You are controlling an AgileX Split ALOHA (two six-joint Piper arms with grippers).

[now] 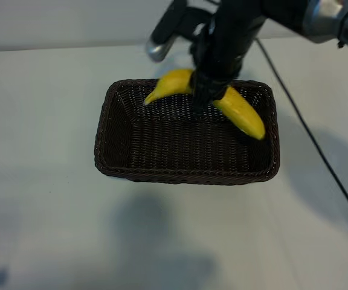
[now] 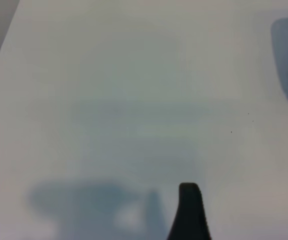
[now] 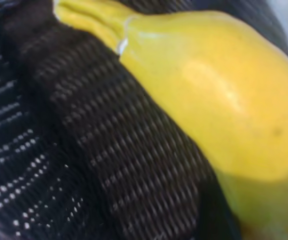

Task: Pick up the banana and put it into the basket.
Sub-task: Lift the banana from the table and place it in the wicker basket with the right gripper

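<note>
Where the exterior camera looks down, right pincer (image 1: 203,99) clamped on the banana (image 1: 241,111) over the basket (image 1: 186,175) on the tabletop (image 1: 41,121), left wrist view, open left pincer finger (image 2: 189,215) over bare tabletop, right wrist view, banana against wicker.

The exterior camera looks steeply down on the counter (image 1: 41,121) and wicker basket (image 1: 186,175). The left wrist camera faces only bare counter. The right wrist camera sits very close on the banana (image 3: 224,100), sharing banana and basket with the exterior.
</note>
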